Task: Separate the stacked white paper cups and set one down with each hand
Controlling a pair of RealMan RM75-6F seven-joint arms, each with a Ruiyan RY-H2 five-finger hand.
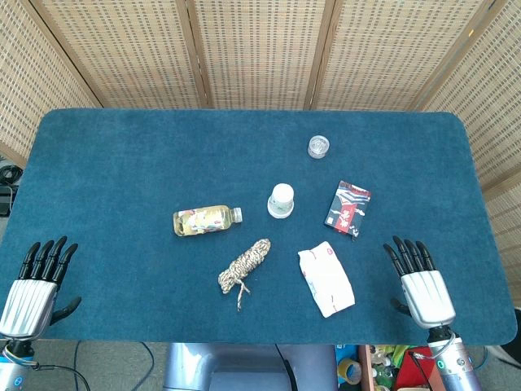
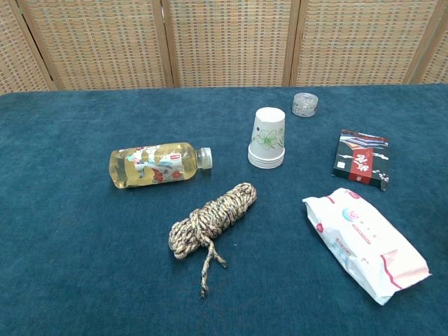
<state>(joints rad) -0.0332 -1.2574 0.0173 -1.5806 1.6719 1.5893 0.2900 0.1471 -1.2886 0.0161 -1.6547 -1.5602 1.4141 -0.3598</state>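
The stacked white paper cups (image 1: pixel 281 200) (image 2: pixel 267 138) stand upside down near the middle of the blue table, with a green flower print on the side. My left hand (image 1: pixel 34 286) rests at the table's near left edge, fingers spread, holding nothing. My right hand (image 1: pixel 420 284) lies at the near right edge, likewise open and empty. Both hands are far from the cups. The chest view shows neither hand.
A yellow drink bottle (image 1: pixel 205 220) (image 2: pixel 157 164) lies left of the cups. A coiled rope (image 1: pixel 245 264) (image 2: pixel 210 219), a wipes packet (image 1: pixel 326 278) (image 2: pixel 364 241), a dark red-and-black box (image 1: pixel 348 208) (image 2: pixel 361 159) and a small round tin (image 1: pixel 318 147) (image 2: pixel 305 104) surround them.
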